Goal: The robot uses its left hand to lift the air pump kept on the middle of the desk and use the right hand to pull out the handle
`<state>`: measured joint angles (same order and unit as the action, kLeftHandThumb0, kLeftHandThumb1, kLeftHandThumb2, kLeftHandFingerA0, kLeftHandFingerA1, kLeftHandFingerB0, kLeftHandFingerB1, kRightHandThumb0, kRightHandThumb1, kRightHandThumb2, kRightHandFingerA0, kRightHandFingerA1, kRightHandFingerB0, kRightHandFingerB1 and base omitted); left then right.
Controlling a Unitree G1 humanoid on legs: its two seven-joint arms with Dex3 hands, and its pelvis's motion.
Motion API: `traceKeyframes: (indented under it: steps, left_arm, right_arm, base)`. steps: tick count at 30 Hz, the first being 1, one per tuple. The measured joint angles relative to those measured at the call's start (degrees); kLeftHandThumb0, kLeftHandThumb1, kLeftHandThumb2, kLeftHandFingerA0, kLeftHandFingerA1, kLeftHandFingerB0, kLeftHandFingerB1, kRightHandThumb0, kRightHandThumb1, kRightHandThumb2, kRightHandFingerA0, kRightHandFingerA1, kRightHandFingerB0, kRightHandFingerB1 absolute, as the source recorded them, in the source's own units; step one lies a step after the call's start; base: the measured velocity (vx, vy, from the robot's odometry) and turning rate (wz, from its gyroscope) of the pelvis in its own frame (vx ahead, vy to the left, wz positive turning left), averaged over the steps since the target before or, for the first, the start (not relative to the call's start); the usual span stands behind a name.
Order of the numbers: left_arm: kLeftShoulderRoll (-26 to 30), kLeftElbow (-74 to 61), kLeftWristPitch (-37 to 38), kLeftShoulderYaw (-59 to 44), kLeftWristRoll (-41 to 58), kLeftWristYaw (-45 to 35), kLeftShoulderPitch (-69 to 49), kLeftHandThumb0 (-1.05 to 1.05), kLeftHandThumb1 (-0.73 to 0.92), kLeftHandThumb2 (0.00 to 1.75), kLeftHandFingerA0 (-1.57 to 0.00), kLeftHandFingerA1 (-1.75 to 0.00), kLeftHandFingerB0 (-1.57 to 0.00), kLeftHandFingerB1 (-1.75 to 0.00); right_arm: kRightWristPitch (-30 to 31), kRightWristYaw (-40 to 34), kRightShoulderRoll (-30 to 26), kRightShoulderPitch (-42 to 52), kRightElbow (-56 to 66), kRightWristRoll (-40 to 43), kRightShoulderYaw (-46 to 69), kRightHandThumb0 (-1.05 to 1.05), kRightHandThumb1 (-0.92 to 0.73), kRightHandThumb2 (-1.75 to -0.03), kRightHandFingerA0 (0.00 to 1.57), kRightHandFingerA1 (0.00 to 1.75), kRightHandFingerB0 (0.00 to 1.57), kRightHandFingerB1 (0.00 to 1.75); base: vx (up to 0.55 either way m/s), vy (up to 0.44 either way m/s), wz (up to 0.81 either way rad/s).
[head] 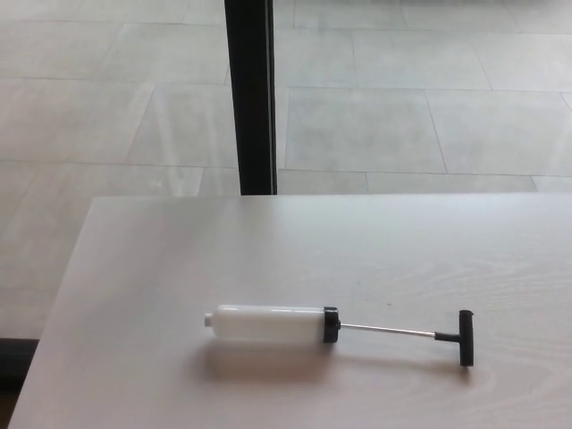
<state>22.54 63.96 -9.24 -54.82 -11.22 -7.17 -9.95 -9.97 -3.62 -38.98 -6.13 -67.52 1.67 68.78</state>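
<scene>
Presently the air pump [273,324] lies flat on its side on the desk [179,259], somewhat toward the near edge and about midway across; neither robot hand appears in the head view, so no position of the pump relative to a hand can be given. Its white barrel [266,323] points to the picture's left, ending in a small nozzle; a black collar [331,325] closes the right end; a thin metal rod [386,332] runs out from the collar to a black T-shaped handle [465,337], which stands well clear of the barrel and rests on the desk. The desk surface is pale wood grain; its left edge shows, and its far edge crosses the picture. Beyond lies a floor [402,125] of large light grey tiles; a black vertical post [249,94] rises behind the desk's far edge. Left hand: out of view; state of fingers cannot be told. Right hand: likewise.
</scene>
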Motion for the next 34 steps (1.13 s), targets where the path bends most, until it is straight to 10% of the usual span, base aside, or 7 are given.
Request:
traceKeyframes:
  steps: [2, 3, 12, 19, 20, 22, 34]
  left_arm:
    - [0.00, 0.23, 0.04, -0.36, 0.98, 0.67, -0.06, -0.44, 0.72, 0.60, -0.61, -0.76, -0.45, -0.57]
    - [0.00, 0.22, 0.05, -0.64, 1.79, 1.29, -0.10, -0.47, 0.53, 0.90, -0.57, -0.75, -0.36, -0.61]
    - [0.07, 1.90, 1.29, -3.57, 8.89, 5.13, 0.04, -0.42, 0.65, 0.59, -0.32, -0.66, -0.52, -0.54]
    - [0.18, 3.72, 1.81, -6.03, 14.04, 4.32, 0.96, -0.53, 0.60, 0.82, -0.16, -0.59, -0.12, -0.50]
    - [0.23, 3.74, 1.80, -6.28, 14.85, 3.87, 1.37, -0.49, 0.71, 0.62, -0.11, -0.56, -0.07, -0.38]
    - [0.40, 3.75, 1.80, -6.94, 16.59, 2.63, 2.45, -0.53, 0.68, 0.62, -0.16, -0.57, -0.06, -0.37]
    - [0.87, -3.85, 1.68, -9.78, 25.46, -5.69, 10.88, -0.63, 0.69, 0.61, -0.59, -0.55, -0.44, -0.45]
  right_arm:
    - [0.15, 0.05, 0.39, -0.46, -0.51, 1.27, 0.59, -0.61, -0.65, -0.94, 0.84, 0.95, 0.22, 0.48]
    - [0.26, 0.10, 0.62, -0.76, -0.99, 2.19, 0.63, -0.59, -0.81, -0.64, 0.80, 0.91, 0.31, 0.36]
    - [0.87, 2.78, 1.49, -0.80, -3.07, 6.98, -3.02, -0.58, -0.78, -0.64, 0.77, 0.86, 0.31, 0.36]
    - [1.52, 3.33, 1.51, -0.30, -3.58, 9.04, -5.72, -0.57, -0.75, -0.63, 0.84, 0.89, 0.35, 0.41]
    - [1.79, 3.23, 1.50, -0.46, -3.87, 9.31, -6.11, -0.55, -0.61, -1.01, 0.77, 0.87, 0.30, 0.56]
    - [2.39, 3.12, 1.50, -0.77, -4.24, 9.83, -7.06, -0.58, -0.79, -0.64, 0.76, 0.88, 0.31, 0.42]
    - [4.17, 4.44, 1.50, -1.31, -4.18, 11.24, -11.94, -0.61, -0.62, -0.92, 0.75, 0.82, 0.20, 0.46]
  base:
    - [0.00, 0.000, 0.00]
    - [0.00, 0.000, 0.00]
    - [0.00, 0.000, 0.00]
    - [0.00, 0.000, 0.00]
    - [0.00, 0.000, 0.00]
    - [0.00, 0.000, 0.00]
    - [0.00, 0.000, 0.00]
